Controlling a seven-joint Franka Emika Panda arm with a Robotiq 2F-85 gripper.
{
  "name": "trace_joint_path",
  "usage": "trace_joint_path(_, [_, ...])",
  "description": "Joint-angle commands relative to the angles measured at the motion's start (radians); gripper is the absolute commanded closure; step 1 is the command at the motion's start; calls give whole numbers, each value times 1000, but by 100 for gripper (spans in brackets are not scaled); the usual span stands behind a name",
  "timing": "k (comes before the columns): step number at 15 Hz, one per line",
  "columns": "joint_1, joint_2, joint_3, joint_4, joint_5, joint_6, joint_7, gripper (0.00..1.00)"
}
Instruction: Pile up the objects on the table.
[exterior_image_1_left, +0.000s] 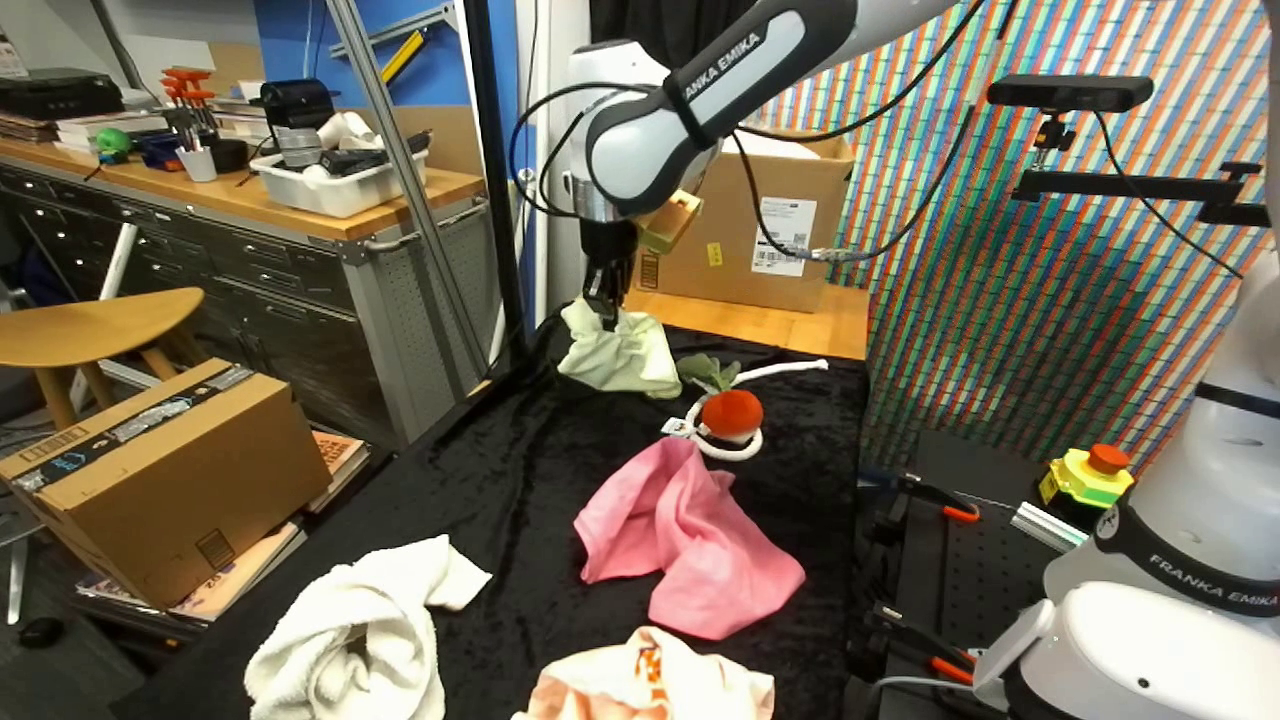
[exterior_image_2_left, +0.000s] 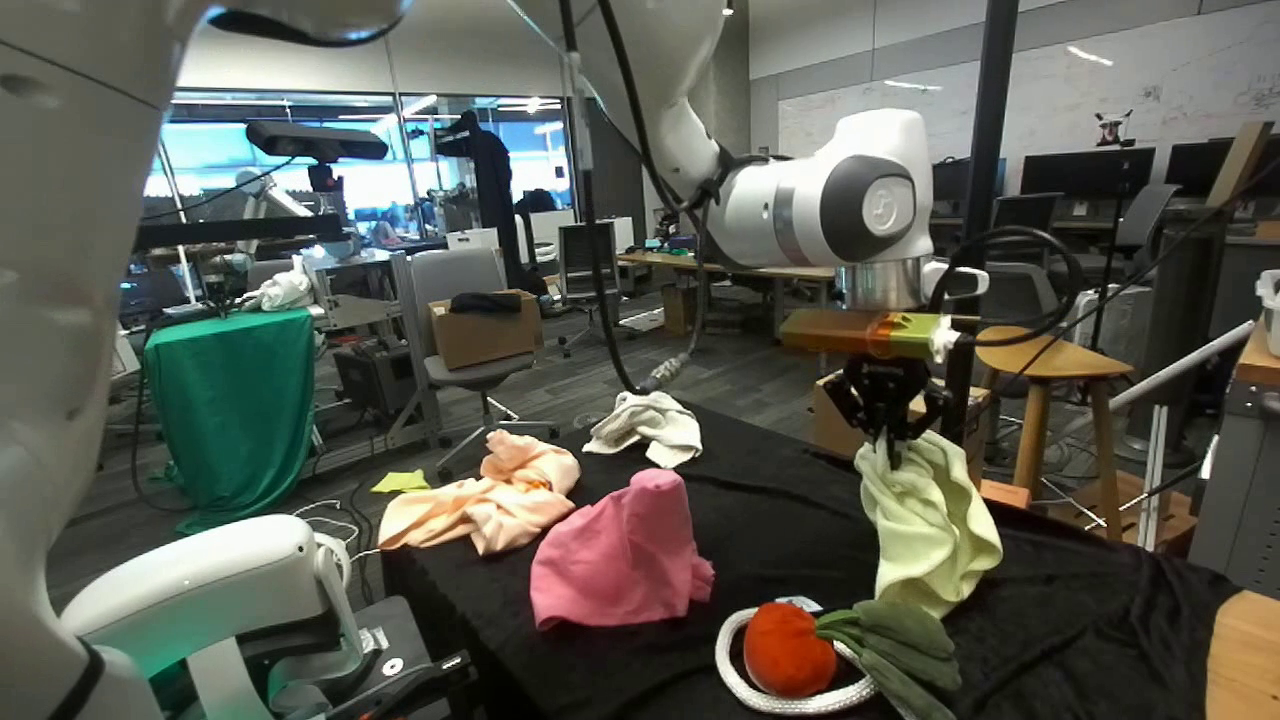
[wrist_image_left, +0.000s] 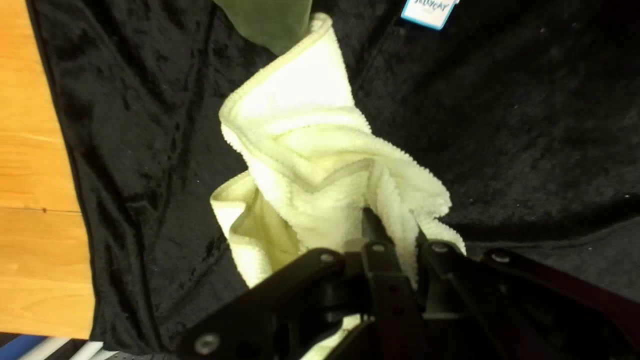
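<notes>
Gripper (wrist_image_left: 392, 220) clamped on the pale yellow-green cloth (exterior_image_2_left: 935, 530) over one end of the table (exterior_image_1_left: 480, 480)

The arm (exterior_image_2_left: 780, 215) reaches well out over the table from its base (exterior_image_1_left: 1180, 510). In an exterior view the forearm (exterior_image_1_left: 745, 75) slopes down to the bent wrist (exterior_image_1_left: 640, 155), and in both exterior views the gripper points nearly straight down beneath it. The two fingers (wrist_image_left: 375, 230) stand close together, a fold of the cloth pinched between them. The remainder drapes below in loose folds; whether its lower edge touches the table is unclear. In the wrist view a corner of it overlaps the green leaves (wrist_image_left: 270, 25) of the red item (exterior_image_2_left: 790, 650), though contact cannot be made out. That item sits just beside the cloth on the table, with the white cord (exterior_image_2_left: 725, 660) looped around it. Next along is the pink cloth (exterior_image_1_left: 690, 540), standing up in a peak. Well apart from the gripper lie the white cloth (exterior_image_1_left: 390, 600) and the pale orange cloth (exterior_image_1_left: 600, 690), both crumpled and separate from each other, the latter showing an orange-and-white patch.
</notes>
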Motion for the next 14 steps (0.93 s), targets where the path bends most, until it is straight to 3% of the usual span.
trace_joint_path(1, [-8, -242, 5, -205, -1, 3, -14, 93])
trace_joint_path(8, [-23, -564, -19, -433, 5, 8, 2, 93])
trace_joint_path(14, [-42, -735, -48, -559, 2, 3, 19, 93])
